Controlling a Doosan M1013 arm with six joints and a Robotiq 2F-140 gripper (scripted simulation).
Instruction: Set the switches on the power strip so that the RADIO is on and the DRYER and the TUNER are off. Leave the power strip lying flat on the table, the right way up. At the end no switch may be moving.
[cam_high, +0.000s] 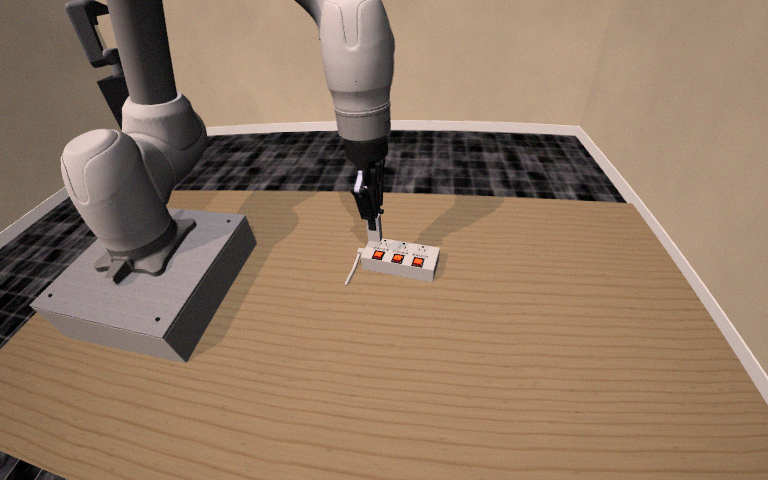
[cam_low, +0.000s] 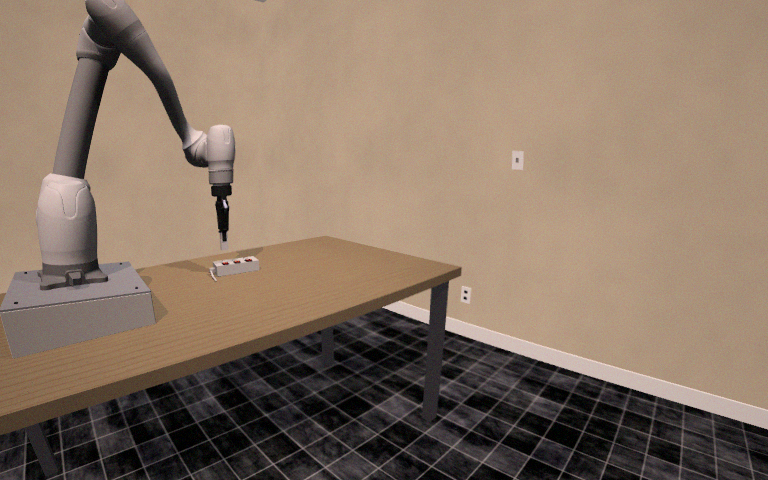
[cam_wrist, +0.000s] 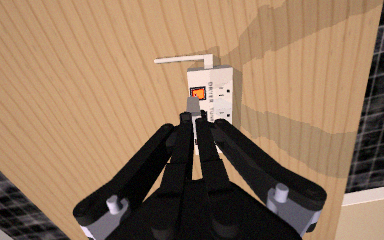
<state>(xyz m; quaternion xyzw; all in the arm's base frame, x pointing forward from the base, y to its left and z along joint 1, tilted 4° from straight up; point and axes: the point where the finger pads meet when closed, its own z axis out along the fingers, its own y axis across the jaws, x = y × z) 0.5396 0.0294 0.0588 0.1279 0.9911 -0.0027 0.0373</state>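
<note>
Gripper (cam_high: 374, 233) pinched fully closed on nothing, I hold it just above the cord end of the power strip (cam_high: 399, 259), which lies flat on the table (cam_high: 509, 350), three switches glowing orange.

You get even, warm light; the arm (cam_high: 356, 73) casts soft shadows across the bench's (cam_high: 509, 339) far edge. Low-resolution, slightly blocky, no glare.
</note>
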